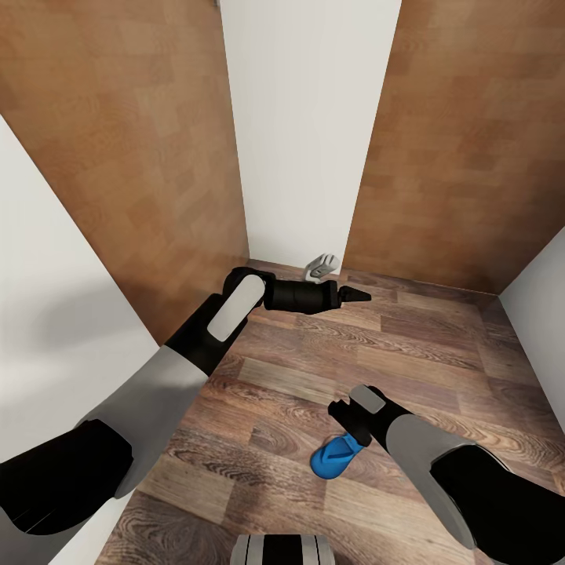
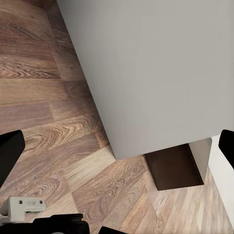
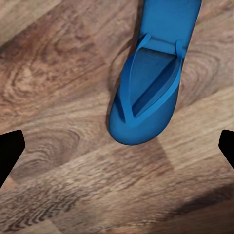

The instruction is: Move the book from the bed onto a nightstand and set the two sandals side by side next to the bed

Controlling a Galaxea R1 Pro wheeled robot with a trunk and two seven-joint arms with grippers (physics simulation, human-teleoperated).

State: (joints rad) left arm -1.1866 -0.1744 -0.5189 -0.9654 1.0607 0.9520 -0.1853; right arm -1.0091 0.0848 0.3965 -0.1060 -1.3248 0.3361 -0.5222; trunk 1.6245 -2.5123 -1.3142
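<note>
The right claw [image 1: 342, 410], fingers spread apart, hangs above a bright blue flat flip-flop sandal [image 3: 146, 92] lying on the brown wood-plank floor [image 1: 408, 345]; the left claw [image 1: 362, 297] also looks apart

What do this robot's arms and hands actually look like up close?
Each arm is built of smooth rounded sections in black and light grey, like padded sleeves. The left arm ends in a black ribbed cylinder tapering to a pointed black left hand. The right arm ends in a blocky black right hand. No cables or markings are visible.
</note>
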